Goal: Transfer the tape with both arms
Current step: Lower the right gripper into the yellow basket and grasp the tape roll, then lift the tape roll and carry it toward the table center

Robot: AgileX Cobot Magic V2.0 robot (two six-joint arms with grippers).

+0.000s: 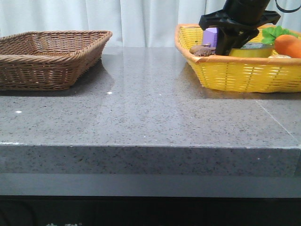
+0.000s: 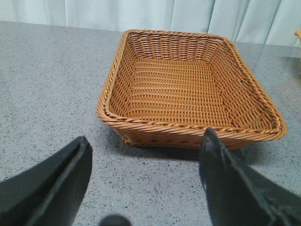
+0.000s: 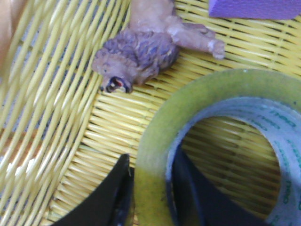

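R gripper (image 3: 149, 197) is down in the yellow basket (image 1: 244, 75) at far right, fingers pinching the tape (image 3: 225, 122) wall, one inside the core, one outside. Toy lion (image 3: 141, 52) lies beside it. L gripper (image 2: 146, 188) hangs spread wide near the brown wicker basket (image 2: 188, 89), far left.

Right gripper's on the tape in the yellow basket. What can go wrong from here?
1. The right gripper pinches only one wall of the tape, one finger inside the core and one outside; the roll may swing or slip when lifted.
2. The lion figurine and purple block lie close by; a tilting roll might drag them.
3. The yellow basket rim is raised; a low exit could snag it. The left gripper waits open near the wicker basket, far from any handover.
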